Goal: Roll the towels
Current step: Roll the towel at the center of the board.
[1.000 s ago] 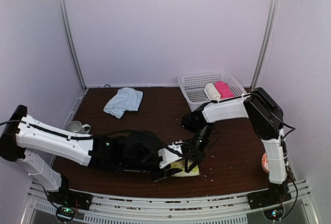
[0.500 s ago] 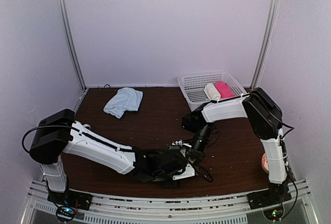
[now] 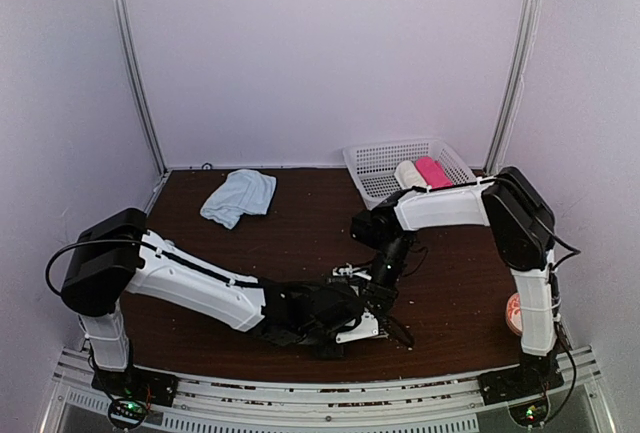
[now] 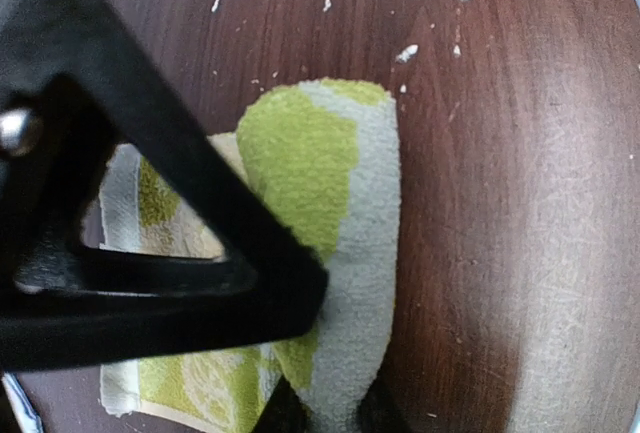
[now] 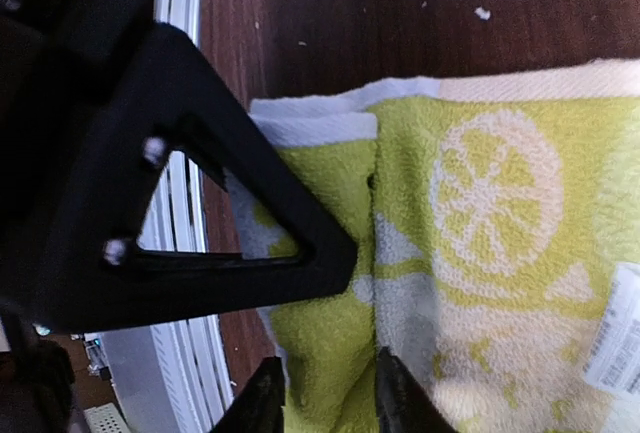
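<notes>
I have both arms down at the near middle of the counter [image 3: 300, 233], meeting over the yellow-green towel [image 4: 300, 153]. It lies flat on the wood close to the front rail. One edge is turned over into a thick fold, and the lemon-slice print faces up.

In the left wrist view, the left claw [image 4: 330, 415] is almost closed. Its two dark tips sit at the bottom of the frame with the grey-white folded edge squeezed between them.

The right claw [image 5: 330, 398] is a little wider. Its tips straddle a ridge of green terry and are opening, so I read it as not gripping the cloth. A white label shows at that towel's far edge.

From above, the arms hide most of this towel. The pale blue towel [image 3: 238, 196] lies crumpled at the far left of the counter, well apart from both claws. At the far right, the white basket [image 3: 372, 161] holds a cream roll [image 3: 410, 175] and a pink roll [image 3: 433, 172] side by side. White crumbs [image 4: 407, 52] dot the wood just beyond the fold.
</notes>
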